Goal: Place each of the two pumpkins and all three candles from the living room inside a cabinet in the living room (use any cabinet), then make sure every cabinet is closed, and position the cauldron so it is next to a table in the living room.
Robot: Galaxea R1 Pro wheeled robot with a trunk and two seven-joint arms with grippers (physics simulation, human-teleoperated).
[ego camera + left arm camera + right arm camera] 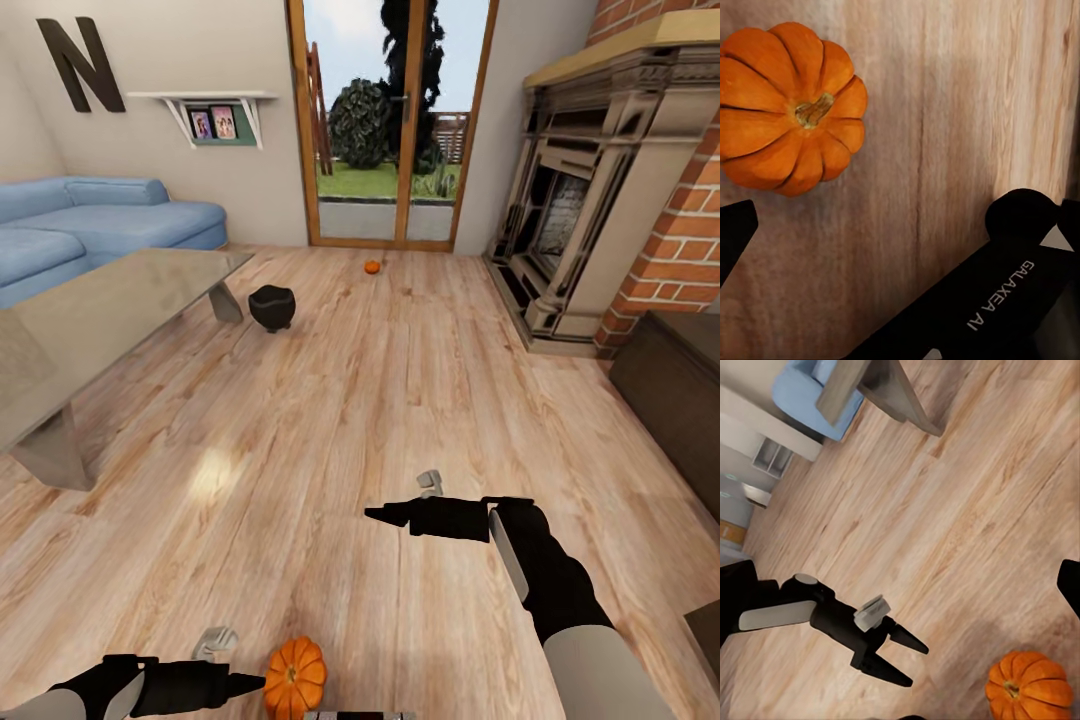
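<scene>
A bright-orange pumpkin (295, 677) lies on the wood floor right in front of me, also seen as pumpkin (787, 105) and pumpkin (1029, 688). My left gripper (252, 685) hovers open just left of it, not touching; its spread fingers show on the left gripper (916, 665). Further forward, my right gripper (385, 515) is open above bare floor. A second pumpkin (372, 267) sits far off near the glass door. The black cauldron (272, 306) stands by the corner of the pale-grey table (110, 300). The dark cabinet (668, 385) is at the right. The candles are out of view.
A blue sofa (90, 225) stands behind the table. A brick fireplace (600, 200) fills the right wall beyond the cabinet. A glass door (390, 120) is straight ahead. Wide wood floor lies between the table and the cabinet.
</scene>
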